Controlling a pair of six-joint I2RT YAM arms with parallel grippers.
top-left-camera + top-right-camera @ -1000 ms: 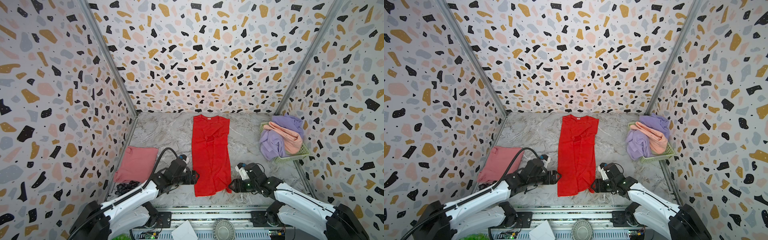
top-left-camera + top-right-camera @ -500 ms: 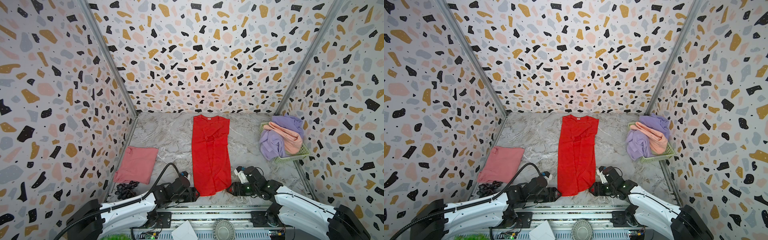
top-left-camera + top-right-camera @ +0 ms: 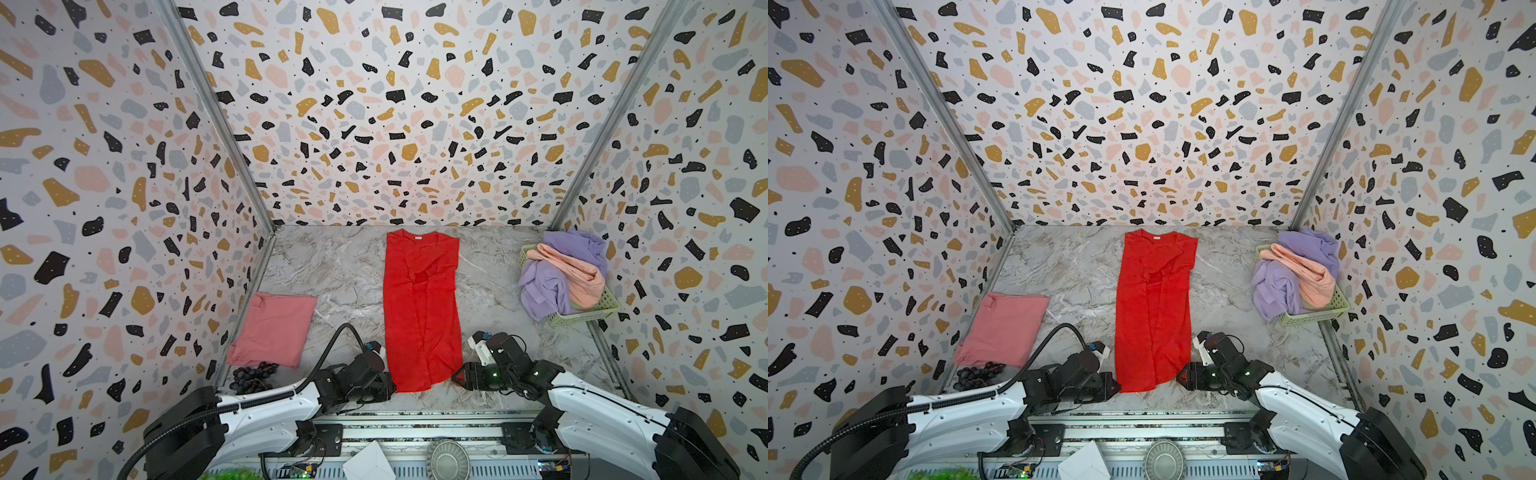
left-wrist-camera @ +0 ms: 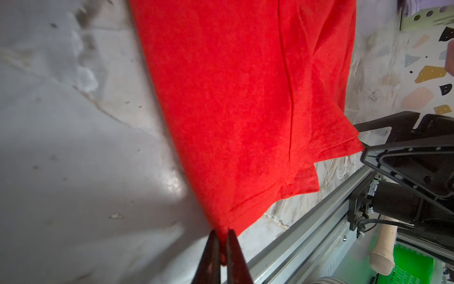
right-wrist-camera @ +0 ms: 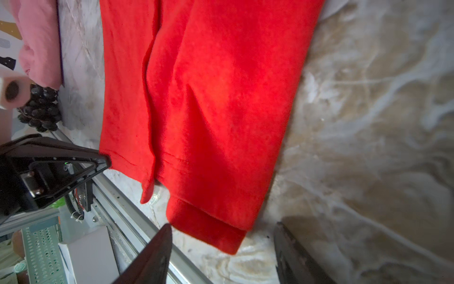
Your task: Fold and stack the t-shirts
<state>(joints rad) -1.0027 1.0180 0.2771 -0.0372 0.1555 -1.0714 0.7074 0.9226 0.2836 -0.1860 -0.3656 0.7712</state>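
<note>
A bright red t-shirt (image 3: 422,307) (image 3: 1152,307) lies as a long narrow strip down the middle of the marble table, collar at the back. My left gripper (image 4: 222,246) (image 3: 392,384) is shut on the shirt's near left hem corner (image 4: 221,228). At the near right corner my right gripper (image 5: 222,236) (image 3: 456,376) stands open, the red corner (image 5: 216,231) lying between its fingers untouched. A folded dusty rose pink t-shirt (image 3: 274,328) (image 3: 1003,326) rests at the left. Lavender (image 3: 540,289) and peach (image 3: 575,276) t-shirts are heaped in the basket.
The pale green lattice basket (image 3: 590,313) (image 3: 1325,311) stands at the right wall. A bunch of dark grapes (image 3: 251,376) (image 5: 40,108) lies by the pink shirt's near edge. A metal rail (image 4: 307,228) runs along the table's front edge, close to both grippers.
My left arm came back toward the front edge and its gripper closed on the red shirt's near left corner. My right gripper shifted slightly nearer the front and stays open.
</note>
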